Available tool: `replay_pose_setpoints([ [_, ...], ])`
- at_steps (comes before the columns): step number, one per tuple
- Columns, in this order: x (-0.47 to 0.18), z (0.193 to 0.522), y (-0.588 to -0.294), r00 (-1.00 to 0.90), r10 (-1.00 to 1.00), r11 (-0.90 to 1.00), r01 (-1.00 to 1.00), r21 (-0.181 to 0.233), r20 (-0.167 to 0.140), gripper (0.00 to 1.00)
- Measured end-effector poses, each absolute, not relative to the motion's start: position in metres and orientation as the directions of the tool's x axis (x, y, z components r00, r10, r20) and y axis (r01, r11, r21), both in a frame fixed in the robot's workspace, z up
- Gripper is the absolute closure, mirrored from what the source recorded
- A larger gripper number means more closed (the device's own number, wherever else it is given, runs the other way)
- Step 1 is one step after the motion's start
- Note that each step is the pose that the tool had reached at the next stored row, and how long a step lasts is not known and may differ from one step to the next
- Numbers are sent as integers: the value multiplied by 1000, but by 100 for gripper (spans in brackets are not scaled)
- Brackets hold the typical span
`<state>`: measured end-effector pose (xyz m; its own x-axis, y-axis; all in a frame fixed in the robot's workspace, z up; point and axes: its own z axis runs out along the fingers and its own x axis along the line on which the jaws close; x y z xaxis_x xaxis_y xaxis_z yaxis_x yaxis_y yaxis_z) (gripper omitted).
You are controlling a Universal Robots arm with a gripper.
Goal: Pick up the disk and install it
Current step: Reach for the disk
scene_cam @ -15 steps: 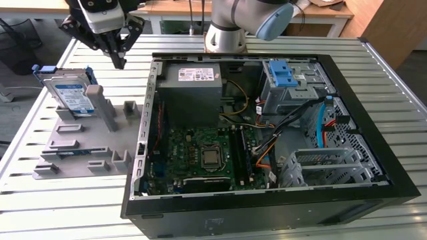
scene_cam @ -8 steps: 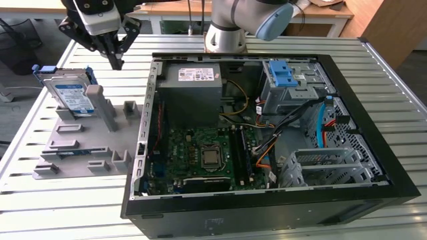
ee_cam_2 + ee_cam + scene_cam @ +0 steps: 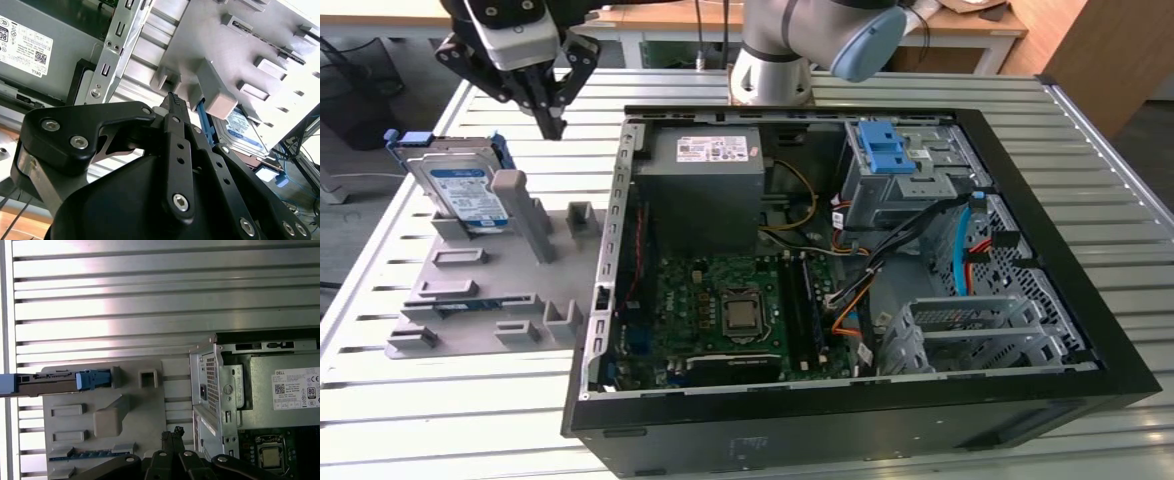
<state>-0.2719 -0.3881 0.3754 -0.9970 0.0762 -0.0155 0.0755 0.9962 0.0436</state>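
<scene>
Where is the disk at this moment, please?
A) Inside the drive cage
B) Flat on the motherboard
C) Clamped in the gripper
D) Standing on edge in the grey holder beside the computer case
D: the disk stands on edge in the grey holder, apart from the gripper.

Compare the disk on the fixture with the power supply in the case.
Place: the disk stands on the grey fixture, outside the case; the power supply sits inside it. Pose: the disk is on edge; the power supply lies with its sticker facing up. Look: the disk is a thin slab in a blue bracket; the power supply is a plain grey box. Both are rectangular, metallic and labelled.
</scene>
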Motion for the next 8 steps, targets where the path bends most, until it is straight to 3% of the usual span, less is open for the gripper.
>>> replay_pose_setpoints([
  [8,-282,373,-381,-997,76,996,76,43,-12,89],
])
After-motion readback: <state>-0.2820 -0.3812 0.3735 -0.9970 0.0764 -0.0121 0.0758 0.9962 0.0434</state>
